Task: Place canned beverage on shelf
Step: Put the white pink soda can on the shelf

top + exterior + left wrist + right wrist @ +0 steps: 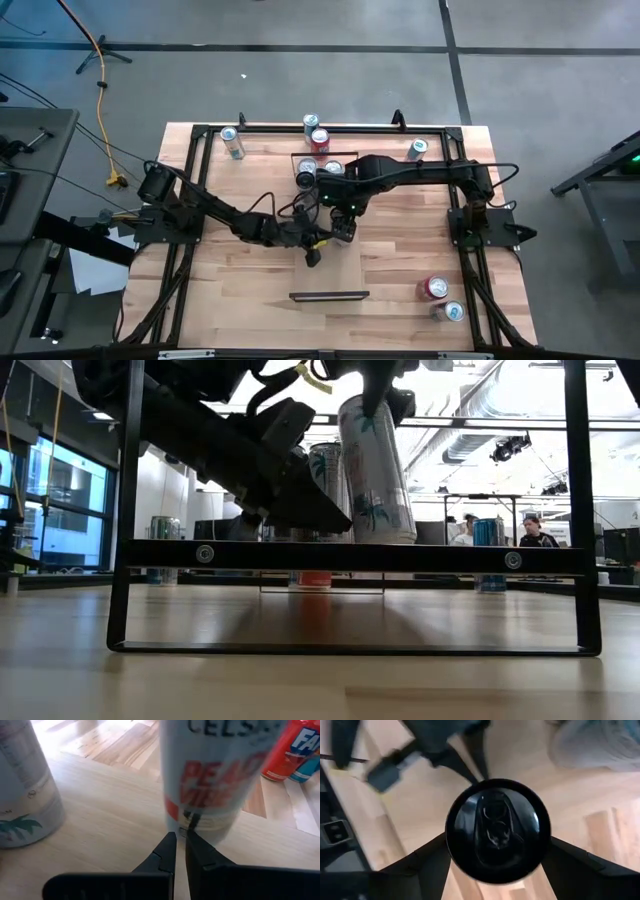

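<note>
The shelf (pixel 330 275) is a pale plank with a black rail (pixel 329 295) at its near end; its front edge shows in the low view (pixel 360 557). My right gripper (pixel 347 215) is shut on a white can with red lettering and teal palms (pixel 375 470) over the plank's middle. Whether the can's base touches the plank, I cannot tell. My left gripper (pixel 180 842) is shut, low over the plank, pointing at the can's base (pixel 210 827) from the table's left. Three more cans (pixel 305 178) (pixel 333 168) stand on the shelf's far end. My right gripper pinches the can just below its black top (pixel 497 830), one finger (pixel 420 865) on each side. The fingers point down from above. The can hangs nearly upright, its top tipped slightly, its base at plank height. My left gripper's fingertips (pixel 172 840) reach the can's bottom edge; whether they touch it, I cannot tell.
Several cans stand on the tabletop at the far edge (pixel 320 140) (pixel 232 143) (pixel 417 150), and two at the near right (pixel 435 288) (pixel 452 312). Black frame bars run along the table's sides. People sit in the room beyond (pixel 530 532).
</note>
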{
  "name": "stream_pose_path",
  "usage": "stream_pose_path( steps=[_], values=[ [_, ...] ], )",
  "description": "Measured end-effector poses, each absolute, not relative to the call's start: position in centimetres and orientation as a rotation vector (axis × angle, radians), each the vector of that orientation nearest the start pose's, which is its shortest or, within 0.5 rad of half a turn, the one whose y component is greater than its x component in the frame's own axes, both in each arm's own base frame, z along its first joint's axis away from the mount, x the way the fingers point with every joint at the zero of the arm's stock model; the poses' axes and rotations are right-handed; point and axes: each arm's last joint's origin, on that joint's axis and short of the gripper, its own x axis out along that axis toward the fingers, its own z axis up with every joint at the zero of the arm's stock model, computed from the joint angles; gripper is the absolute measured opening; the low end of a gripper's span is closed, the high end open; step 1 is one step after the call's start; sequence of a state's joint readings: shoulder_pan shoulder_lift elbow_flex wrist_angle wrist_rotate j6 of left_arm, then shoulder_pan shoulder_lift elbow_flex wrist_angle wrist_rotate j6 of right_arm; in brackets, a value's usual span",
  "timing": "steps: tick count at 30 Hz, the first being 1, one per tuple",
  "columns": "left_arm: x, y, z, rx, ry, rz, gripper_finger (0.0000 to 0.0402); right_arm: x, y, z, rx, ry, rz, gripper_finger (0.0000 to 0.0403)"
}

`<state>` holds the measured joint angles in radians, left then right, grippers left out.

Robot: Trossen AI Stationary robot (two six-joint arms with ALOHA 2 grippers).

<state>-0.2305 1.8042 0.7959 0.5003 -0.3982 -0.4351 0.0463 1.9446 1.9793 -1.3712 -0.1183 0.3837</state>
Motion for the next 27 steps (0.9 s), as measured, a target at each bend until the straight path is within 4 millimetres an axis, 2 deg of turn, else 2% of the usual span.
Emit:
stream_pose_path(
  steps=[27],
  values=[
    [33.82,-6.88,13.85,-0.265,0.457,0.228,0.0000,38.06,2.16,32.53,0.358,1.344,-0.093,0.0275]
  ],
)
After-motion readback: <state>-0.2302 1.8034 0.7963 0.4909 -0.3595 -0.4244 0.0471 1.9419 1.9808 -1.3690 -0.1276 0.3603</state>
